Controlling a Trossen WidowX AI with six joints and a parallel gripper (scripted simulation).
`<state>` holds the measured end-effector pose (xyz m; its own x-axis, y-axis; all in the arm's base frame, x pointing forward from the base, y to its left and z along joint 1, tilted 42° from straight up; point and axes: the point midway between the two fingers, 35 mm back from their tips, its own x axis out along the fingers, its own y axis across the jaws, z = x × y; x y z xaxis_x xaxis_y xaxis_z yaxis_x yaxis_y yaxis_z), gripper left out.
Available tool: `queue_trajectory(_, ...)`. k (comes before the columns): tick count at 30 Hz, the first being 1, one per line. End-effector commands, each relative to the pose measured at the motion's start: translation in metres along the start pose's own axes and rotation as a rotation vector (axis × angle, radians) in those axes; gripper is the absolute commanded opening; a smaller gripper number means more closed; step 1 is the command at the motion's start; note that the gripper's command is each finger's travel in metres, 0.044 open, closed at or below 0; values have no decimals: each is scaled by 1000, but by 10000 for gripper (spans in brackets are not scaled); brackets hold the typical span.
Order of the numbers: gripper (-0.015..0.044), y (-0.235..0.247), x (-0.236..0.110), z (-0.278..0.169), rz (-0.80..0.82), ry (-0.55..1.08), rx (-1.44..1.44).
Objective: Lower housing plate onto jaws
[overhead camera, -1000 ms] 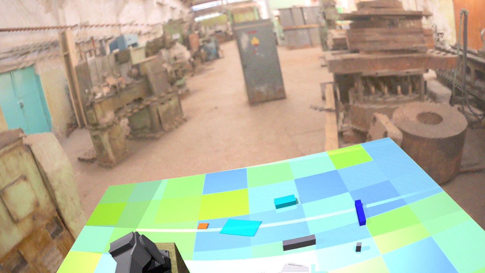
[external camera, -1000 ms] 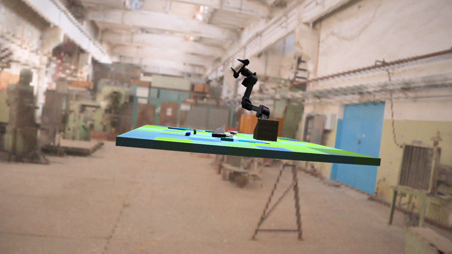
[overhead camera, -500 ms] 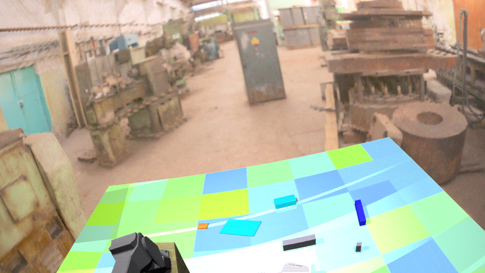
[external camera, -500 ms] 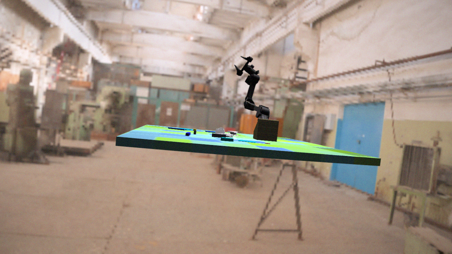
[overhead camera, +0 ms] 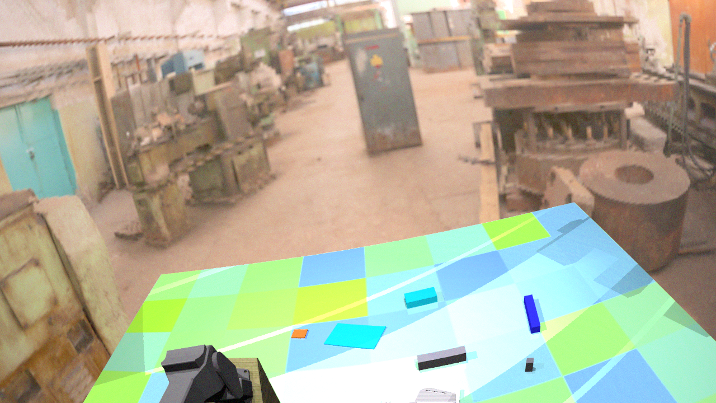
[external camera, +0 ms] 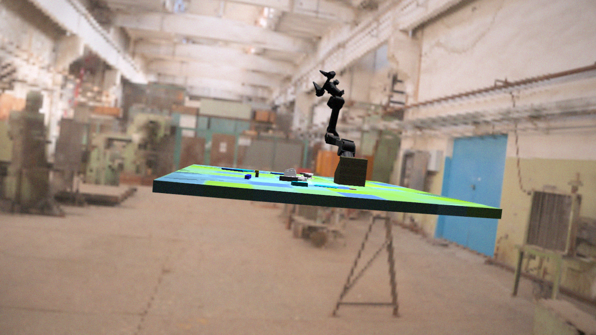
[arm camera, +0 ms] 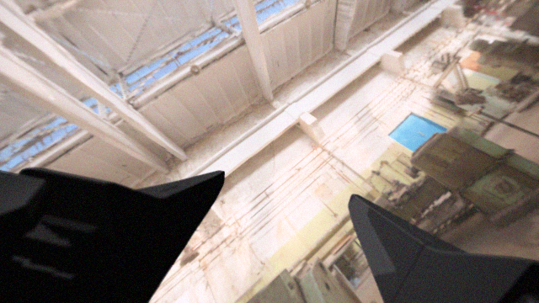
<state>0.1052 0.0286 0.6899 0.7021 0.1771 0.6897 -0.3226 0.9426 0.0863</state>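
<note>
My gripper (external camera: 316,76) (arm camera: 285,188) is open and empty, raised high above the table, with its fingers pointing up and to the left in the exterior view. The wrist view shows only the two dark fingers against the hall's roof and wall. A white and grey part (overhead camera: 436,396) (external camera: 289,171) stands on the table, cut off by the bottom edge of the top view. Low pale parts lie beside it in the exterior view. They are too small to tell the housing plate, jaws, pins and stubs apart, or whether the plate sits level.
Around it are a black bar (overhead camera: 441,359) (external camera: 288,178), a teal block (overhead camera: 420,298) (external camera: 299,183), a blue bar (overhead camera: 532,314) (external camera: 247,176), a small dark block (overhead camera: 529,364) (external camera: 257,173), a cyan sheet (overhead camera: 355,336) and an orange tile (overhead camera: 299,333). My arm stands on a wooden box (external camera: 350,171).
</note>
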Motion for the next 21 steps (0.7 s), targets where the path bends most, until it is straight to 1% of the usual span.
queue_trajectory(1,440,9,-1,-3,8,-3,-79)
queue_trajectory(21,440,44,-1,-31,32,28,-450)
